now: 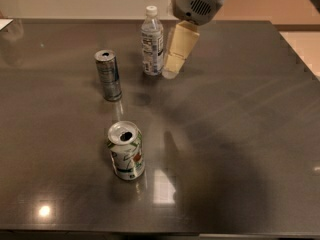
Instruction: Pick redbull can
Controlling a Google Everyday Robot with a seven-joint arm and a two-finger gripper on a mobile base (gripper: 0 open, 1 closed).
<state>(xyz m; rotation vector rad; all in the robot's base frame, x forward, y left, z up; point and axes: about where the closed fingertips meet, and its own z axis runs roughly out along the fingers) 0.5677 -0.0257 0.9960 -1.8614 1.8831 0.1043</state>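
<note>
The redbull can (108, 75) is a tall, slim silver-and-blue can with a silver top. It stands upright on the dark table (235, 134), left of centre. My gripper (173, 64) hangs from the upper middle of the view with its beige tip pointing down. It is right next to the clear bottle and well to the right of the redbull can, apart from it. It holds nothing that I can see.
A clear plastic bottle (152, 40) with a white cap stands at the back, just left of the gripper. A wider, shorter white can (126, 150) with green and red marks stands nearer the front, below the redbull can.
</note>
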